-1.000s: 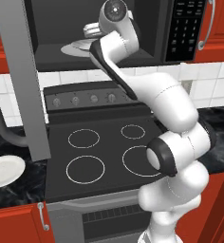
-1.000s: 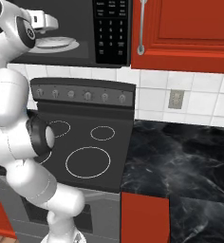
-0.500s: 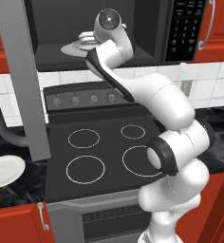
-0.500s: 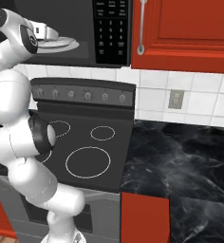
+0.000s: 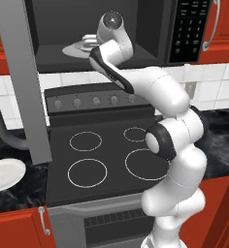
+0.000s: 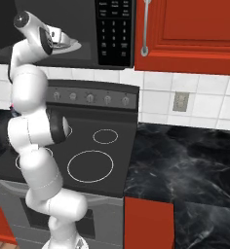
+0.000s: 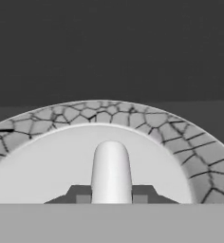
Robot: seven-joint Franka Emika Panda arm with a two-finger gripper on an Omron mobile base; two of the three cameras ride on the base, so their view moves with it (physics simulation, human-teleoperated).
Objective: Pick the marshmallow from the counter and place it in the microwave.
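The white arm reaches up into the open cavity of the large dark grey-black microwave (image 5: 136, 29), above the black stovetop (image 5: 106, 155) with its white rings. In the hand view the claw (image 7: 111, 197) is closed on the small white rounded marshmallow (image 7: 111, 166), which stands up between the two dark tips. Just beneath it lies the microwave's round plate (image 7: 180, 137), white in the middle with a grey cracked-stone rim. The step in hand looks like the placing: the marshmallow is carried inside and held over the plate, well away from the glossy black marbled worktop (image 6: 185, 160). The next move likely calls for a short lowering, then parting the tips so it drops onto the plate.
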